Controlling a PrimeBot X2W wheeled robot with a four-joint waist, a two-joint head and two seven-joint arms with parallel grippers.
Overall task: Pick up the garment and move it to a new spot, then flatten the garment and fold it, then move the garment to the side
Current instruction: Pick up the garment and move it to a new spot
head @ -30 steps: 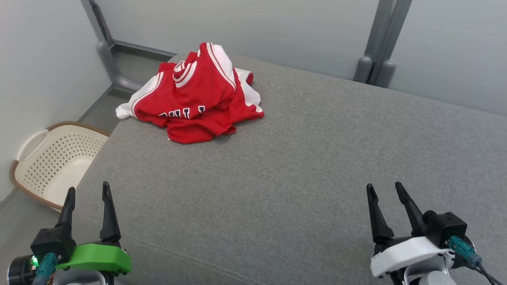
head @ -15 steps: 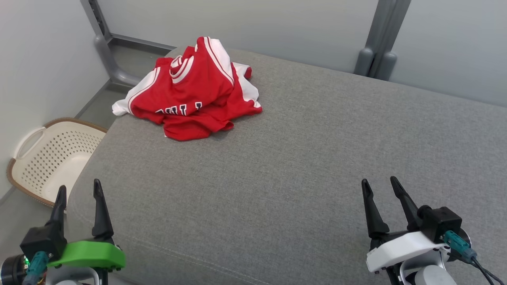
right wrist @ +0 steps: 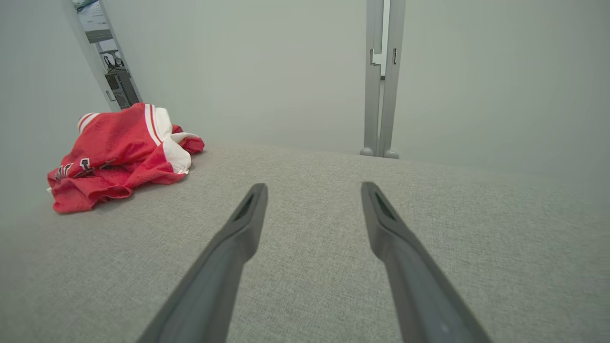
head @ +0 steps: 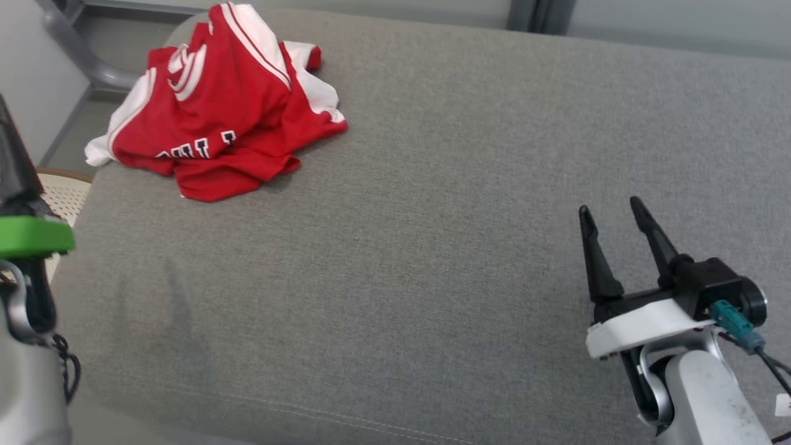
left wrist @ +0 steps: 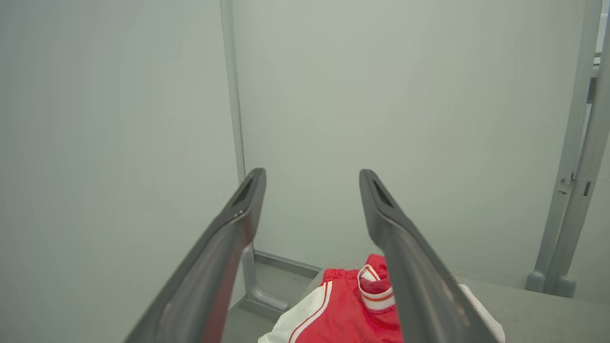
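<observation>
The garment (head: 213,117) is a red and white jersey, lying crumpled at the far left corner of the grey cushioned surface (head: 432,247). My right gripper (head: 610,207) hovers open and empty over the near right part of the surface, far from the garment. The right wrist view shows those open fingers (right wrist: 313,186) with the garment (right wrist: 114,152) off to the left. My left arm's green mount (head: 28,238) sits at the left edge of the head view. In the left wrist view, the left gripper (left wrist: 312,176) is open and empty, raised above the garment (left wrist: 352,309) and pointing at the wall.
A sliver of a cream perforated basket (head: 62,194) shows on the floor beside the surface's left edge. A grey frame leg (head: 74,49) stands behind the garment, and a grey post (right wrist: 381,81) rises behind the far edge. Pale walls close in at the back and left.
The head camera has tipped down and turned, shifting the whole picture. My left arm has risen to the left edge, and my right gripper has come forward. The garment lies as before.
</observation>
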